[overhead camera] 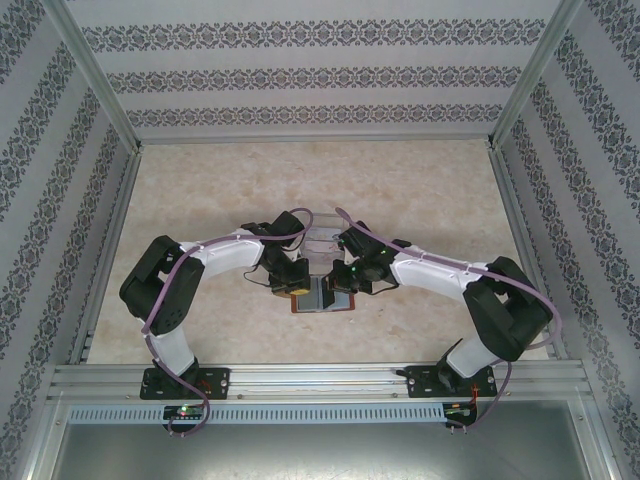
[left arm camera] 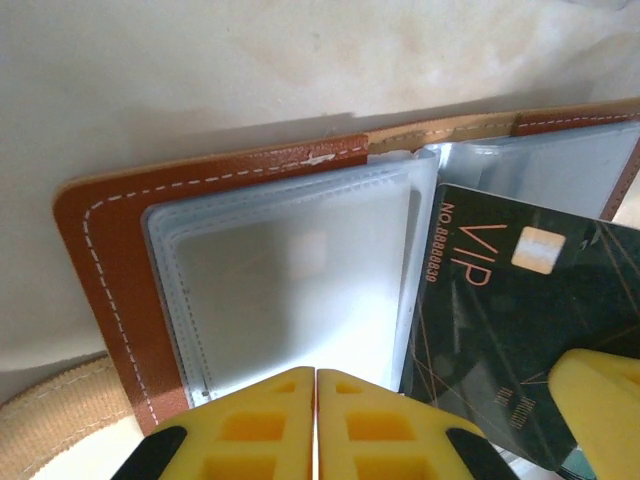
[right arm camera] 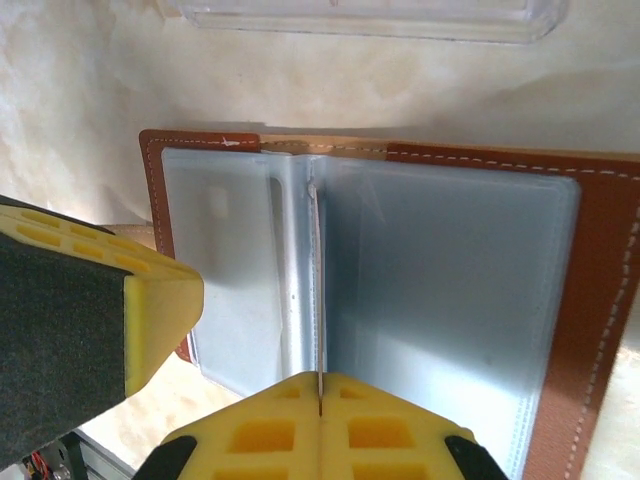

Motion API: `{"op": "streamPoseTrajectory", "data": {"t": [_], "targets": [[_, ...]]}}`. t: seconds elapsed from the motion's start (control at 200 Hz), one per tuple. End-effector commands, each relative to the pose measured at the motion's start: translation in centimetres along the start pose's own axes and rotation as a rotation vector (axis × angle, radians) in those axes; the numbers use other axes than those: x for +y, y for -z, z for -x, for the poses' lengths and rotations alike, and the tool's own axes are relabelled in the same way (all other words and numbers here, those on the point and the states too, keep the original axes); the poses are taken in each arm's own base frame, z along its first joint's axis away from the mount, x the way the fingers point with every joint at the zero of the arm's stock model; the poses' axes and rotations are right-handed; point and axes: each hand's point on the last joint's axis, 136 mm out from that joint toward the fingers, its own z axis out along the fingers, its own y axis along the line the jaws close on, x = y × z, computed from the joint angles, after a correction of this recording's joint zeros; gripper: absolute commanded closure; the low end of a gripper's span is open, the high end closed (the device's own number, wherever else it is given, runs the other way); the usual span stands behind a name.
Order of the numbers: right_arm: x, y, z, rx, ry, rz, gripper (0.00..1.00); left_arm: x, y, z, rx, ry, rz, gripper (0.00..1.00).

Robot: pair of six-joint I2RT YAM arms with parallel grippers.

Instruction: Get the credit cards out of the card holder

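left gripper closed at card holder edge | credit card clamped by right gripper | worktop seen bare at both sides

— First entry?
— Card holder: reddish-brown leather with white stitching. It lies spread open on the worktop, inner side up, with translucent grey-blue sleeves on both halves.
— Second?
— Credit card: dark green, copper "VIP" lettering, a pale gold chip, a number printed along one edge. It sits slanted over the holder's right half, that edge beside the spine.
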Motion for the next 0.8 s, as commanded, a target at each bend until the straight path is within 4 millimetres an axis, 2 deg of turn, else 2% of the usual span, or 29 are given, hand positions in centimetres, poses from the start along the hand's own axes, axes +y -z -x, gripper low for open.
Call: {"op": "streamPoseTrajectory", "data": {"t": [0.0, 0.16, 0.285, 0.385, 0.535, 0.625, 0.794], "targets": [[-0.1, 1.6, 0.9, -0.043, 0.032, -0.022, 0.98, -0.3, 0.2, 0.0, -0.003, -0.029, 0.004, 0.91], [-0.2, 3.0, 1.7, -0.064, 0.068, -0.021, 0.99, -0.3, 0.4, -0.1, -0.010, -0.032, 0.004, 0.91], [0.0, 3.8, 2.1, -0.073, 0.163, -0.012, 1.00, -0.3, 0.3, -0.1, -0.010, -0.031, -0.001, 0.91], [0.3, 4.2, 1.8, -0.034, 0.301, -0.009, 1.00, -0.3, 0.4, -0.1, -0.014, -0.030, -0.001, 0.91], [-0.4, 4.1, 0.5, 0.077, 0.502, -0.042, 0.98, -0.2, 0.4, -0.1, -0.014, -0.033, 0.002, 0.91], [-1.0, 4.4, 0.8, 0.116, 0.621, -0.096, 0.98, -0.1, 0.4, -0.1, -0.011, -0.030, 0.001, 0.91], [-0.6, 5.3, 0.1, 0.216, 0.925, -0.081, 1.00, 0.2, 0.4, -0.1, -0.012, -0.026, 0.007, 0.91]]}}
